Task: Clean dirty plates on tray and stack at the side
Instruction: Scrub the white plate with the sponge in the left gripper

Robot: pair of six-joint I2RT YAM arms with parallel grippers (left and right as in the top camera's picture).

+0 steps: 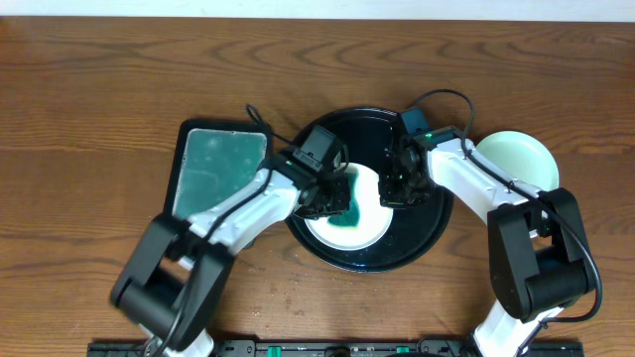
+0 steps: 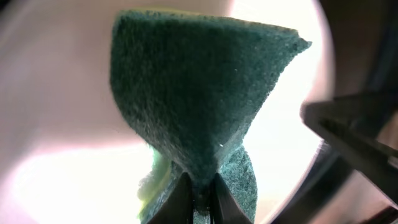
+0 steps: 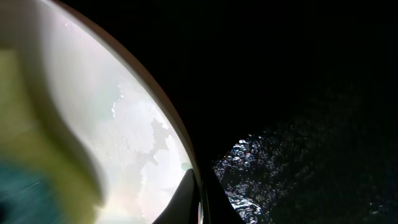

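**A:** Where is the plate sitting?

**B:** The plate (image 1: 369, 220) is lying flat in the middle of the tray (image 1: 429, 233); teal is showing on its left half, right under the left gripper (image 1: 335, 198), so the left arm is the nearer one for the wiping.

**A:** And what is that gripper doing?

**B:** It is pinching a green sponge (image 2: 199, 93) by its middle, fingers pressed tight on it; the sponge is fanning out over the white of the plate, though I cannot tell whether it is touching.

**A:** The other side?

**B:** The right gripper (image 3: 200, 200) is reaching in from the opposite side and nipping the plate's right rim, one finger above and one below; I judge it is steadying the plate.

**A:** Anything crowding them?

**B:** The two grippers are working near each other across the plate, so a wide stroke to the right is risking a bump; further out, a side plate (image 1: 516, 159) is sitting on the table (image 1: 99, 99) just beyond the tray's right edge, and a small tray (image 1: 220, 164) of teal is lying to the left, both clear of the wipe.
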